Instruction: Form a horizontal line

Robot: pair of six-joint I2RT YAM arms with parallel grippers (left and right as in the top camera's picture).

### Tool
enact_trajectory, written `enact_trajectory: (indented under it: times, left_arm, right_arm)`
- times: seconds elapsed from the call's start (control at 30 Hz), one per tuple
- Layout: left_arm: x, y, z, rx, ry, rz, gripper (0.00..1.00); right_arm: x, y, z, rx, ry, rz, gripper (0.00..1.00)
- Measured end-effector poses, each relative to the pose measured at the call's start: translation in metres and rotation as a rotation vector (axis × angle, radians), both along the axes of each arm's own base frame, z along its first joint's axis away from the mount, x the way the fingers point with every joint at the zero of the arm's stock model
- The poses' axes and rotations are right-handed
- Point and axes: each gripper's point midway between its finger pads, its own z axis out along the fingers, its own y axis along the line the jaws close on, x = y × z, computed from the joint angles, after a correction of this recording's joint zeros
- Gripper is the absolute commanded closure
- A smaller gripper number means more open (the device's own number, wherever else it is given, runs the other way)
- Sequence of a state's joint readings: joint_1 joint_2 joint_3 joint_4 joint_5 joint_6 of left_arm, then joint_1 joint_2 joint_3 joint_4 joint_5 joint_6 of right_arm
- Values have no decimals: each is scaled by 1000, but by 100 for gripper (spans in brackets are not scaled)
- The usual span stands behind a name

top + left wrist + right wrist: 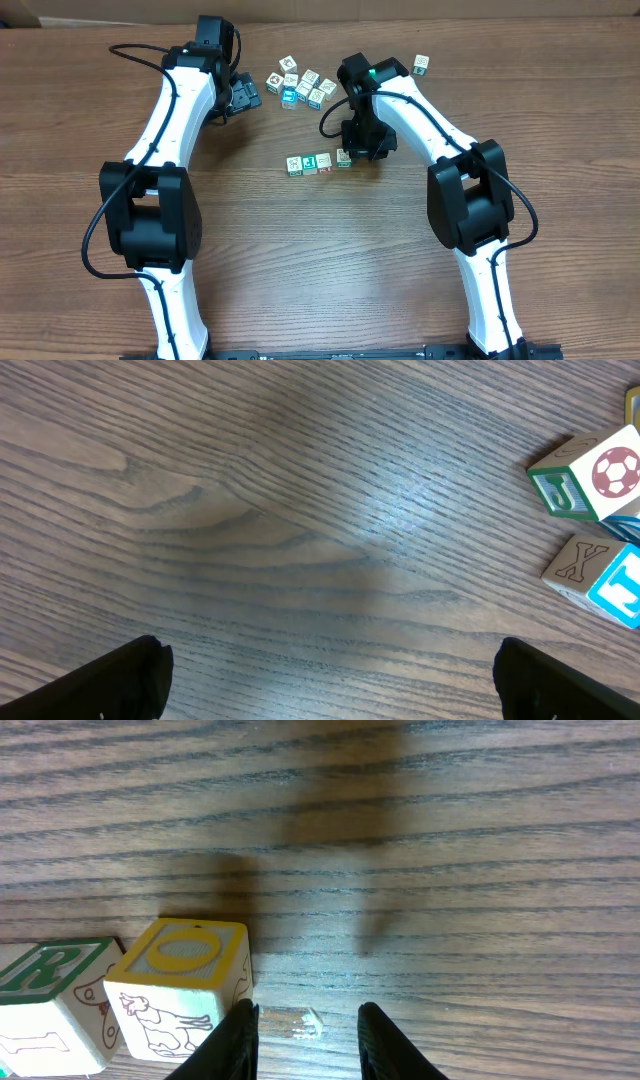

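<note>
Right hand beside yellow-faced wooden cube

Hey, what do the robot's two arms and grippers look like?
The left arm and right arm match: white rounded links joined by bulky black joint housings, with thin black cables looping alongside. The left gripper and right gripper have plain black fingers. A small green light glows near the right arm's wrist.
</note>
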State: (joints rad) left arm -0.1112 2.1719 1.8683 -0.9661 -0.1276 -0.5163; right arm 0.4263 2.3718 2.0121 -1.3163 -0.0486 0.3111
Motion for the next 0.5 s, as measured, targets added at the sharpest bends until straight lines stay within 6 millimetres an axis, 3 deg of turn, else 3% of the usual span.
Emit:
enact_trajectory:
  times: [0.5]
  left_arm:
    - [0, 0, 0, 0, 0, 0, 0]
  right_arm:
    - [-2, 7, 1, 46, 13, 41, 71]
